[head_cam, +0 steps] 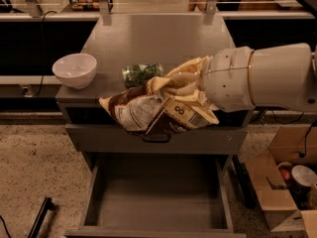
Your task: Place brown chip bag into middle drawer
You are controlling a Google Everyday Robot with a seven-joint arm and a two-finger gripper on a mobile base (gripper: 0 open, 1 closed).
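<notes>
The gripper (182,90) is clenched on the bag (136,112), its tan fingers (184,78) wrapped over the bag's yellow-tan end. The bag is held in the air, crumpled and lying roughly level, its dark brown side with white print facing outward. It hangs at the front edge of the counter (158,33), covering part of the shut drawer front (99,137) and its handle (156,139). The thick white arm (262,78) reaches in from the right at about counter height.

Below the bag, the drawer (156,202) is pulled open (a wide grey tray with a bare flat floor), and the bag is well above it, touching nothing in it.

On the counter just behind the bag lies a small clear pack (141,74) of green contents. A white bowl (74,69) stands farther left, near the counter's front left corner, apart from both. On the speckled floor to the right sits an open cardboard box (270,182).
</notes>
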